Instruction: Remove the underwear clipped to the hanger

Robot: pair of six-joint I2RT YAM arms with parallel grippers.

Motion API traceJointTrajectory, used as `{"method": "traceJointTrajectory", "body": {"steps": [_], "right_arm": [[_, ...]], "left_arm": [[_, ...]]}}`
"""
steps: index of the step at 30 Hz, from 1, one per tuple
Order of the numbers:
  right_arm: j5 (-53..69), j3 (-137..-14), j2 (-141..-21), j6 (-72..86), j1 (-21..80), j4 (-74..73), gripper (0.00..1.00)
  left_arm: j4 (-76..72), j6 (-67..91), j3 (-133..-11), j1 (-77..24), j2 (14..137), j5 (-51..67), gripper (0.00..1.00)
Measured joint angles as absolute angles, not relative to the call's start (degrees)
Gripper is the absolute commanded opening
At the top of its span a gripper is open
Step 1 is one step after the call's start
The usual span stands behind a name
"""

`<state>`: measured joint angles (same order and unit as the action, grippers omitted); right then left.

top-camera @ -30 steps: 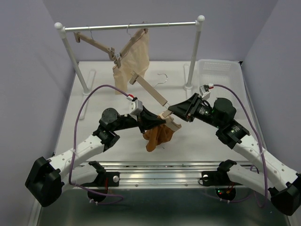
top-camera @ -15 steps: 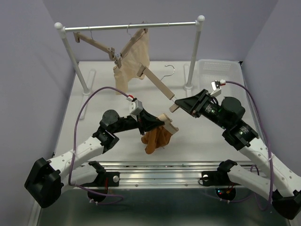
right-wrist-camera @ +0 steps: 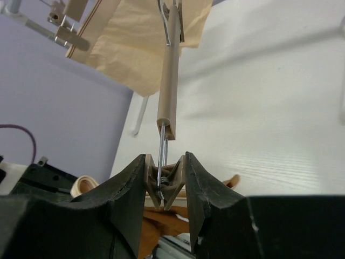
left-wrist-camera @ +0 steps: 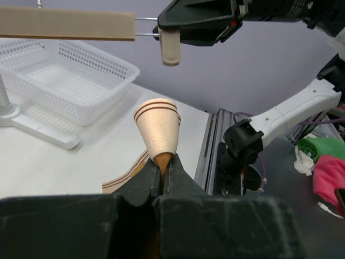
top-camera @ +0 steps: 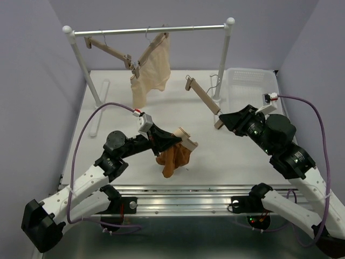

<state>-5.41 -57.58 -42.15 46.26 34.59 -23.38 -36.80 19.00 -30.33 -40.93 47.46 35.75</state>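
**soft shorts pinched at the waistband, hanger held apart by its end clip**

the left gripper [left-wrist-camera: 163, 163] has its jaws pressed together on the cream, brown-striped waistband [left-wrist-camera: 157, 128] of the rust-brown underwear [top-camera: 172, 158]. the band stands up in a folded cone just beyond the fingertips. the rest of the cloth hangs bunched below the jaws, its lowest folds near or on the white table [top-camera: 124, 108]; i cannot tell which.

the right gripper [right-wrist-camera: 164, 174] is clamped on the wooden clip [right-wrist-camera: 164, 188] at the near end of the hanger [top-camera: 204, 96]. the bar runs straight away from those jaws towards the pale cream underwear [right-wrist-camera: 143, 48] on the rail [top-camera: 151, 29]. no cloth shows in that clip. the hanger is well apart from the rust shorts, up and across from the left jaws, with a white basket [left-wrist-camera: 81, 75] beyond it.

judging by the drape, the underwear is light, limp and not fragile. it will sag and swing rather than hold shape, so the thick elastic band is the sound place to grip. the hanger looks stiff and light, and held by one end it may pivot about the clip.
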Motion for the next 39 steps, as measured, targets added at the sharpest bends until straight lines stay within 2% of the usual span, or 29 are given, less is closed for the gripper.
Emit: {"method": "traceJointTrajectory", "body": {"steps": [12, 27, 39], "right_arm": [[-14.55, -63.31, -47.53, 30.39, 34.59, -24.18, 0.01], [-18.06, -68.53, -59.77, 17.56, 34.59, -7.35, 0.01], [-19.77, -75.02, -62.26, 12.14, 34.59, 1.63, 0.01]], "left_arm": [[-26.81, 20.99, -29.69, -40.93, 36.07, 24.8, 0.0], [-18.13, 21.52, -29.69, -40.93, 30.55, 16.27, 0.0], [-15.9, 21.06, -29.69, -40.93, 28.36, 12.84, 0.0]]}}
